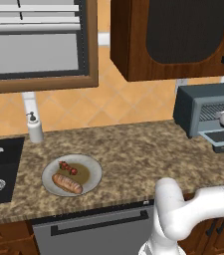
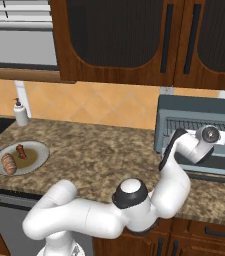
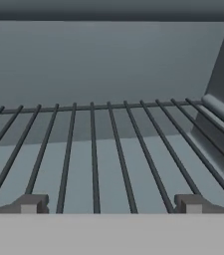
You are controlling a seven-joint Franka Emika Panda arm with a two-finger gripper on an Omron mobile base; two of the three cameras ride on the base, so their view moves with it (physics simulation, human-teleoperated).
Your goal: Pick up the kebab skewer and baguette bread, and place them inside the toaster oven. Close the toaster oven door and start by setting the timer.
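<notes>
Claw [image 3: 111, 205] wide apart, nothing between the two dark fingertips [image 3: 30, 204], pointed along the wire rack [image 3: 98, 149] inside the toaster oven [image 2: 184, 107]. Rack bars running away toward the grey back wall, bare, nothing lying on them. From the right base view, hand reaching into the open front of the oven, wrist just above the lowered oven door [image 2: 211, 167]; door folded down flat in front of the cavity. From the left base view, same oven [image 1: 195, 102] at the right edge of the speckled surface [image 1: 133, 149], hand partly cut by the frame edge. Plate [image 1: 92, 167] well apart from the oven, toward the left end of the surface, near the sink [image 1: 1, 167]. On the plate: baguette [image 1: 67, 184], golden-brown, lying diagonally in the near half; kebab skewer [image 1: 67, 168], small dark-red chunks, just beside it on the far side, whether touching cannot be told. Both also seen in the right base view, baguette [image 2: 7, 162] at the left of the plate, skewer [image 2: 21, 150] to its right. Soap dispenser [image 1: 34, 128] upright by the wall behind the plate. Dark wood cabinets [image 2: 134, 40] above the oven.
</notes>
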